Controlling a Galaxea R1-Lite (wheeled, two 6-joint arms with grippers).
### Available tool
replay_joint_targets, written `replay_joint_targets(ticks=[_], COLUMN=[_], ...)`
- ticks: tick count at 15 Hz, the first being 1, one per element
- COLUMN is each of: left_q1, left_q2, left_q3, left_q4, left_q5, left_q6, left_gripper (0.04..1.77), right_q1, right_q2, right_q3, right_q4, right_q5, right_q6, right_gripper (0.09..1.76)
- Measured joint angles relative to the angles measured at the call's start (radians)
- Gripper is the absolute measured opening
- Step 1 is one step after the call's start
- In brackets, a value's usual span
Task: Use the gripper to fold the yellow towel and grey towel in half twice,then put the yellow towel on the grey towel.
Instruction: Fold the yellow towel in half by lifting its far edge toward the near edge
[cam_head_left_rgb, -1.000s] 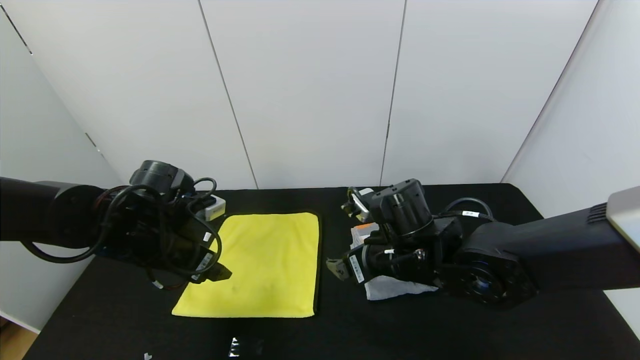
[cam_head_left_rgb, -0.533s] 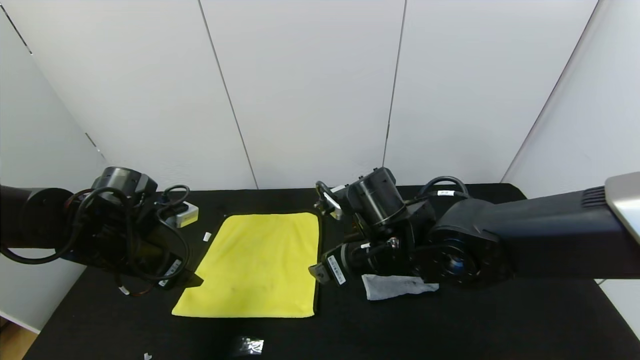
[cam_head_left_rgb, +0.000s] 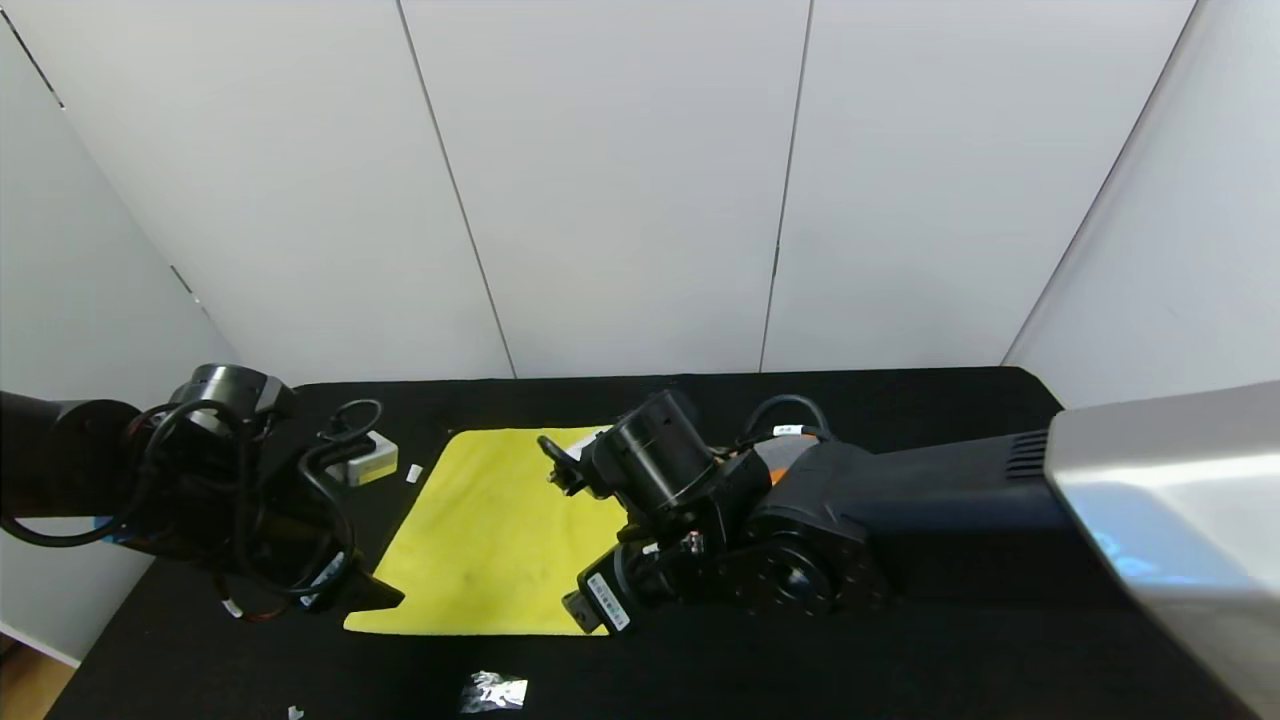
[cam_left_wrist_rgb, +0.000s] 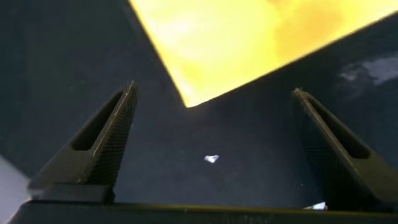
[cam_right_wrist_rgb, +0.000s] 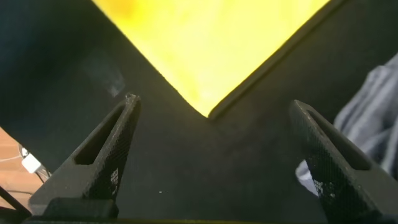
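Note:
The yellow towel (cam_head_left_rgb: 500, 530) lies flat and unfolded on the black table, left of centre. My left gripper (cam_head_left_rgb: 375, 597) is open and empty, low at the towel's near left corner; the left wrist view shows that corner (cam_left_wrist_rgb: 249, 37) just ahead of the left gripper (cam_left_wrist_rgb: 214, 90). My right gripper (cam_head_left_rgb: 580, 610) is open and empty at the near right corner, which shows with its black trim (cam_right_wrist_rgb: 211, 43) ahead of the right gripper (cam_right_wrist_rgb: 214, 102). The grey towel (cam_right_wrist_rgb: 373, 118) shows at the edge of the right wrist view. In the head view the right arm hides most of it.
A small white and yellow box (cam_head_left_rgb: 365, 458) with a cable sits on my left arm, a white scrap (cam_head_left_rgb: 414, 472) on the table beside it. A shiny wrapper scrap (cam_head_left_rgb: 492, 690) lies near the table's front edge (cam_head_left_rgb: 700, 705). White wall panels stand behind.
My right arm swung left from over the grey towel to the yellow towel's near right corner. My left gripper drew back off the towel to its near left corner.

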Motion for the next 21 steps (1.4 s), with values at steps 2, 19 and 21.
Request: replay_joint_targets(ticks=[2, 19, 21], left_q1=[0.009, 0.015, 0.029], left_q2=[0.003, 0.158, 0.165], left_q3=[0.013, 0.043, 0.044], left_q4=[0.0, -0.087, -0.088], left_q5=[-0.028, 0.04, 0.041], left_q6=[0.045, 0.11, 0.126], left_gripper=[1.72, 1.72, 1.72], right_q1=[0.005, 0.047, 0.049], right_q2=[0.026, 0.164, 0.176], right_q3=[-0.007, -0.078, -0.085], right_q4=[0.0, 0.007, 0.011], right_q5=[-0.001, -0.079, -0.083], right_q6=[0.002, 0.032, 0.047], right_gripper=[1.71, 1.71, 1.71])
